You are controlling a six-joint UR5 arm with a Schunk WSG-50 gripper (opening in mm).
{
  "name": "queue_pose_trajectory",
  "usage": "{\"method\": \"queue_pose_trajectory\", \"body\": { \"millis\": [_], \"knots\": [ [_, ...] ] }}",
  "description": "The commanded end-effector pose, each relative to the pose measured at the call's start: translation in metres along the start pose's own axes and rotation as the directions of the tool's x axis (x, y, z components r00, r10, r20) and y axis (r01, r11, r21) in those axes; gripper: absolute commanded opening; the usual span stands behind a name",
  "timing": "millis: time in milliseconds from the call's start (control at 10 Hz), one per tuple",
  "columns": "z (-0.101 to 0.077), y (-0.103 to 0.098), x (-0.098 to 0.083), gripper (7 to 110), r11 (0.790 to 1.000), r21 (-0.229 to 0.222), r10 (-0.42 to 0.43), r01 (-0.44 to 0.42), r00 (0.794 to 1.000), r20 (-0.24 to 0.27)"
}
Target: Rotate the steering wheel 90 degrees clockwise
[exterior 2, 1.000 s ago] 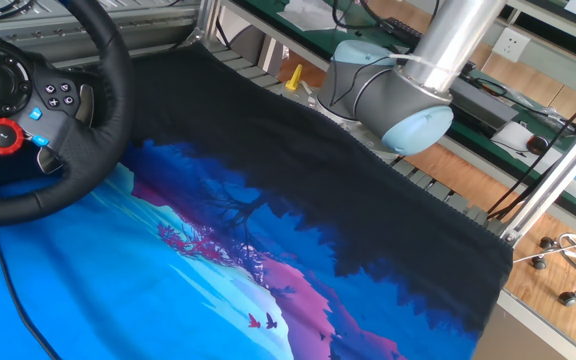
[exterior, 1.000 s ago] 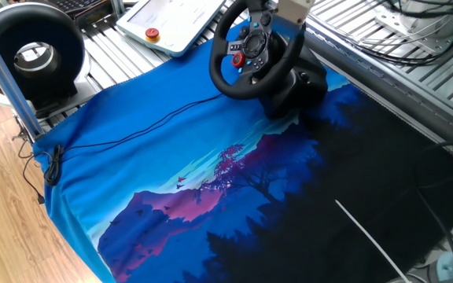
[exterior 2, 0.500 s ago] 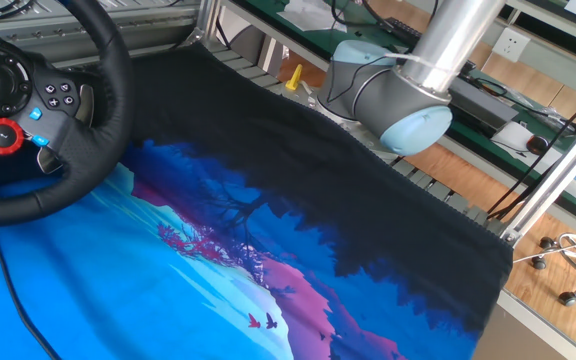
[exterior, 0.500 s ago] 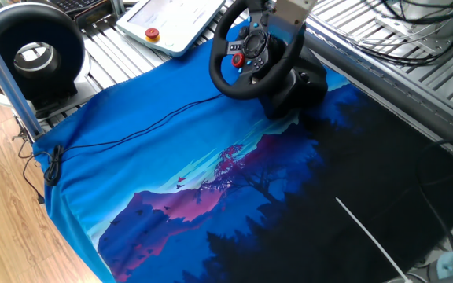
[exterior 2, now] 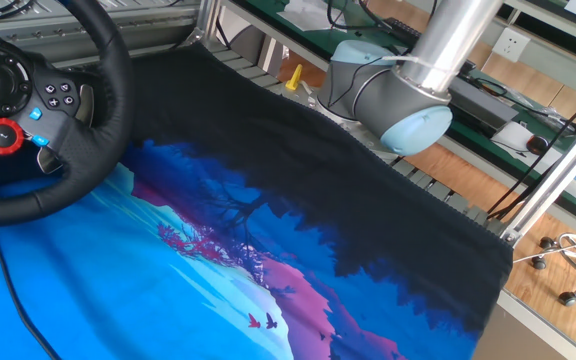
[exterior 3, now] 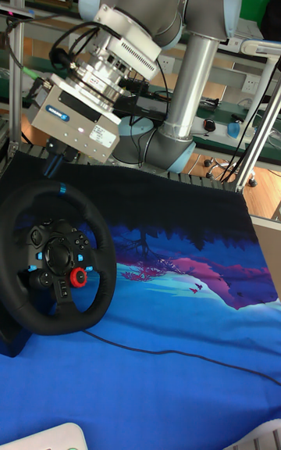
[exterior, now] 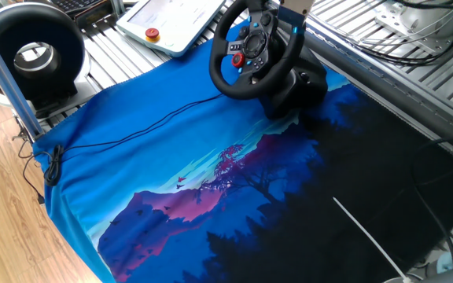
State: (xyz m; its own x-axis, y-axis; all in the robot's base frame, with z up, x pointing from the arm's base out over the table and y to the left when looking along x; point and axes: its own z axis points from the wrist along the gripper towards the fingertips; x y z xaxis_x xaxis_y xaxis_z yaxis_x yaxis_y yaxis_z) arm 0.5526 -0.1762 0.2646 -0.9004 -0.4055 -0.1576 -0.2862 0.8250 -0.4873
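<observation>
The steering wheel (exterior: pixel 254 51) stands on its bulky black base (exterior: pixel 301 86) at the far edge of the mat. It is black, with a red button on the hub, and also fills the left of the other fixed view (exterior 2: pixel 38 120). In the tall fixed view the steering wheel (exterior 3: pixel 55 258) has its blue rim stripe (exterior 3: pixel 61 187) at the very top. My gripper (exterior 3: pixel 55 164) hangs just above and behind that stripe, its dark fingers partly hidden by the grey gripper body. I cannot make out the gap between the fingers. Nothing shows in them.
A blue landscape mat (exterior: pixel 211 181) covers the table, with a thin black cable (exterior: pixel 132 130) across it. A black ring-shaped device (exterior: pixel 34 55) and a white pendant (exterior: pixel 167 23) stand at the far left. The arm's base joint (exterior 2: pixel 398 95) sits behind the mat.
My gripper has lifted up off the wheel's top rim, leaving the blue stripe uncovered. The wheel itself has not visibly turned.
</observation>
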Motion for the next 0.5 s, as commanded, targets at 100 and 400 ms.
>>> {"method": "queue_pose_trajectory", "body": {
  "millis": [100, 400],
  "knots": [
    [0.013, -0.008, -0.014, 7, 0.999, 0.032, -0.007, 0.006, 1.000, 0.029],
    [0.020, 0.008, -0.020, 7, 0.999, -0.023, 0.029, -0.028, 0.999, 0.043]
  ]
}}
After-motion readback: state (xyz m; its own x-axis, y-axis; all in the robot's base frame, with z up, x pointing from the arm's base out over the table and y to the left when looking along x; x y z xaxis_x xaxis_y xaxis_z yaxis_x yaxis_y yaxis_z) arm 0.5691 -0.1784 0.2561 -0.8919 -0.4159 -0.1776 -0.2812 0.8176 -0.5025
